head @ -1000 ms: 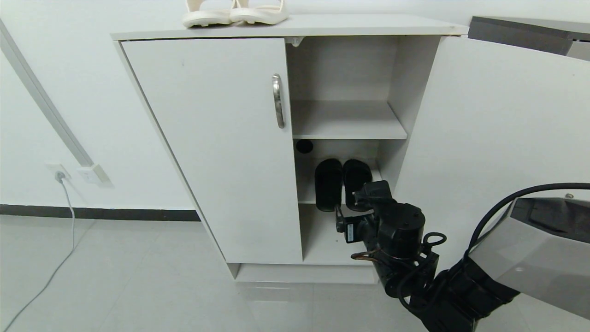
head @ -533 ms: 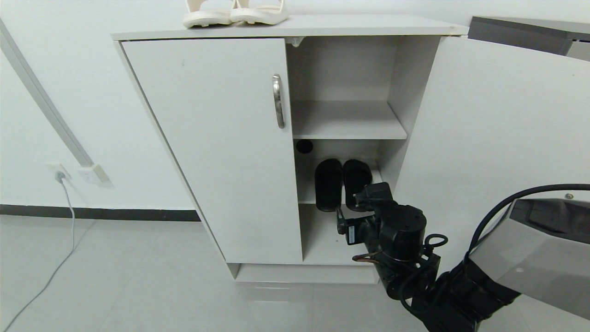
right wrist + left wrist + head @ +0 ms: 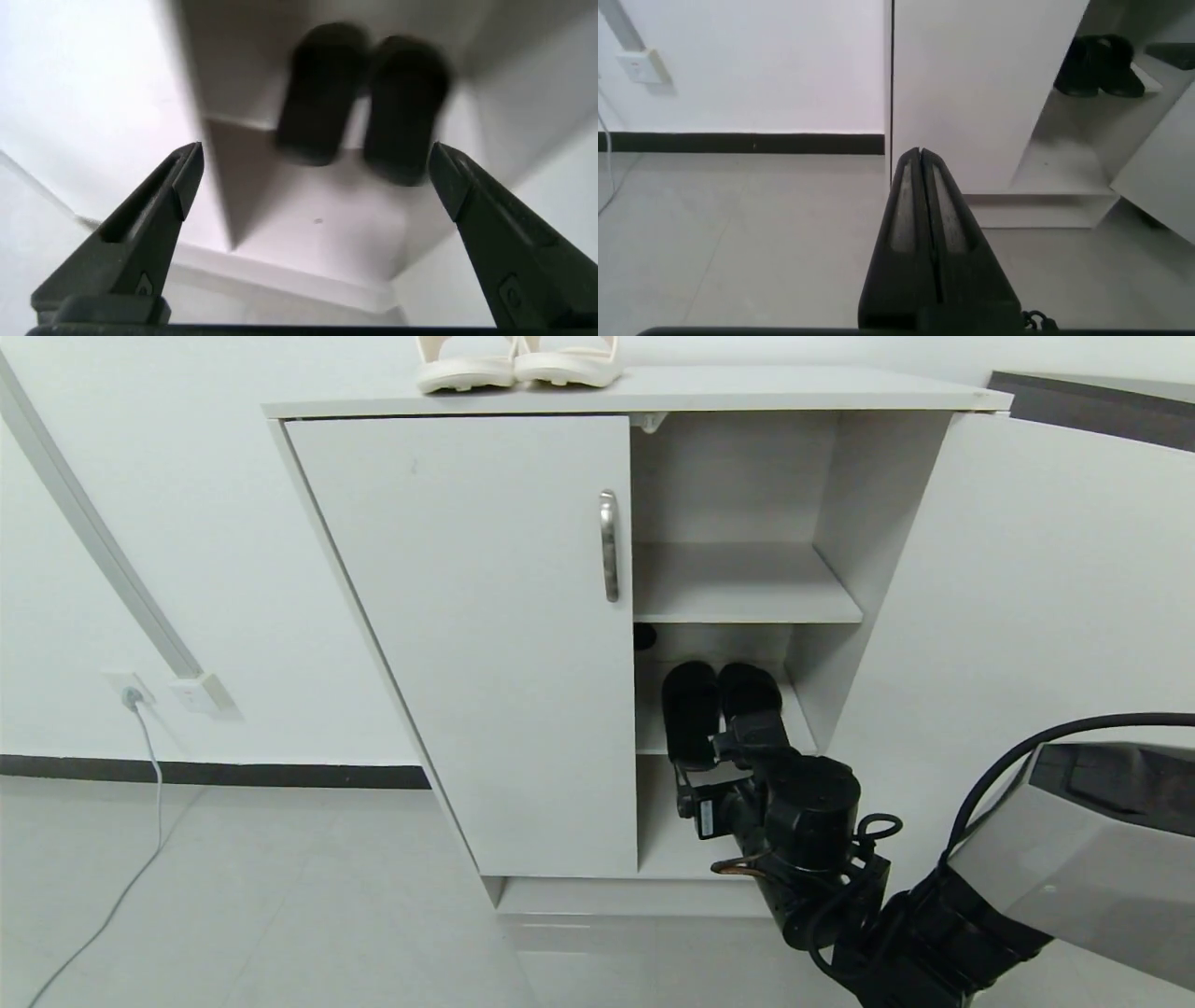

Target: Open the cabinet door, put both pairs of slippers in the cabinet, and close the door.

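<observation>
black slippers [image 3: 714, 709] on the middle shelf [image 3: 648, 733], right gripper [image 3: 316, 154] wide at their heels (contact unclear), left gripper [image 3: 920, 196] closed, head view adds cream slippers [image 3: 518, 364] atop the cabinet [image 3: 794, 394]

The right door [image 3: 1027, 597] of the cabinet [image 3: 467, 616] stands open. Black slippers [image 3: 714, 705] lie on its middle shelf [image 3: 651, 723], white slippers [image 3: 518, 364] on top. The right gripper [image 3: 745, 741] is near the black pair.

White cabinet [image 3: 794, 394] stands on a grey tiled floor [image 3: 233, 896]; white slippers [image 3: 560, 369] sit on its top, left of centre, black slippers [image 3: 695, 709] side by side on the middle shelf [image 3: 649, 733].
</observation>
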